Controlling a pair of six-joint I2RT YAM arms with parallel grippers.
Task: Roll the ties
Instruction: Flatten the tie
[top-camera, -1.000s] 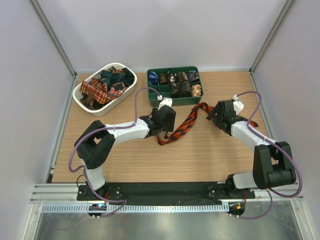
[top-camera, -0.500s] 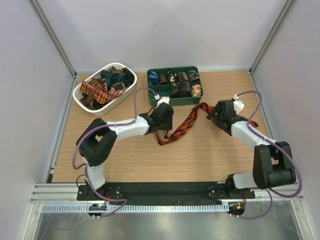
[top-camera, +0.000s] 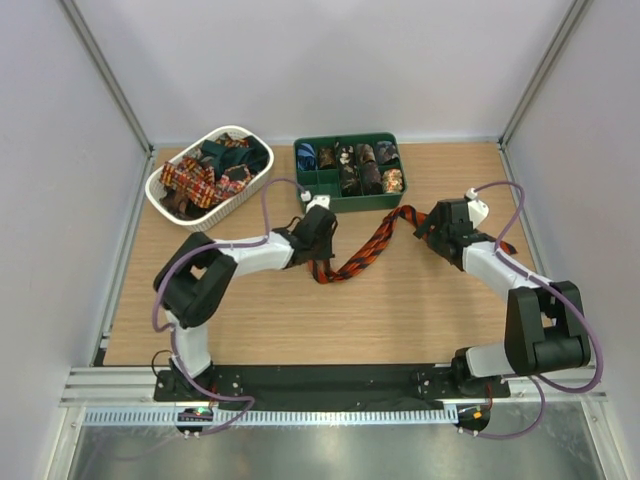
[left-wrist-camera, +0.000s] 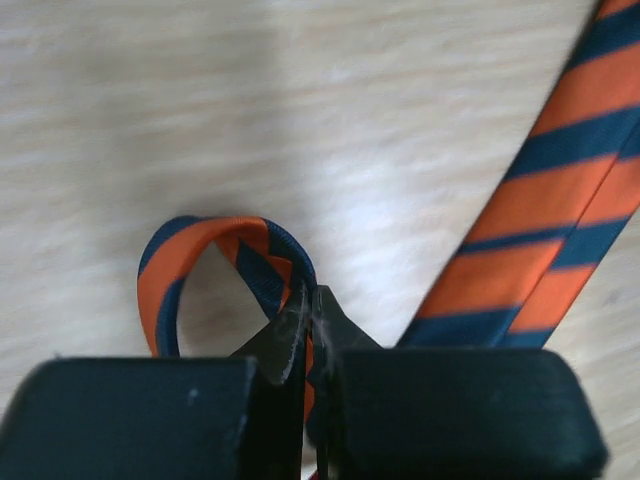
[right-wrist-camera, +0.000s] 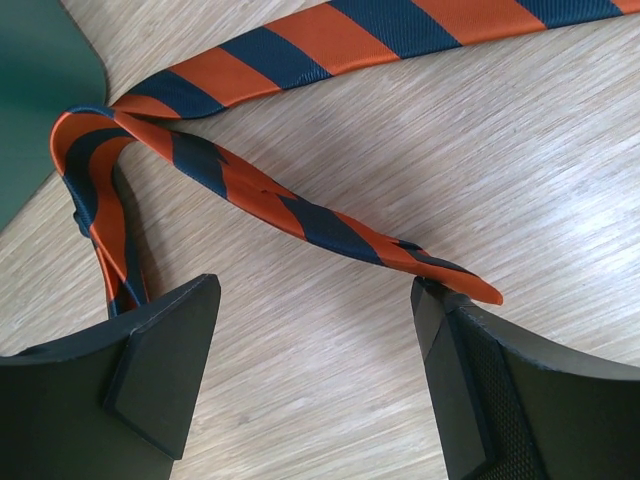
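The orange-and-dark-blue striped tie (top-camera: 365, 250) lies slantwise across the middle of the table. My left gripper (left-wrist-camera: 310, 300) is shut on its near end, which curls into a small loop (left-wrist-camera: 195, 245) beside the jaws. In the top view that gripper (top-camera: 319, 264) sits at the tie's lower left end. My right gripper (right-wrist-camera: 315, 340) stands open low over the wood, and the tie's other end (right-wrist-camera: 300, 215) lies folded just ahead of its fingers, touching the right fingertip (right-wrist-camera: 440, 300). From above, the right gripper (top-camera: 425, 226) is at the tie's upper right part.
A white slotted basket (top-camera: 163, 186) at the back left holds several loose ties (top-camera: 200, 178). A green compartment tray (top-camera: 372, 204) behind the striped tie holds rolled ties (top-camera: 362, 165); its corner (right-wrist-camera: 30, 100) shows left of the right gripper. Walls close in on both sides.
My left gripper has shut on the tie's end and shifted a little left, drawing that end with it. The right arm has not moved.
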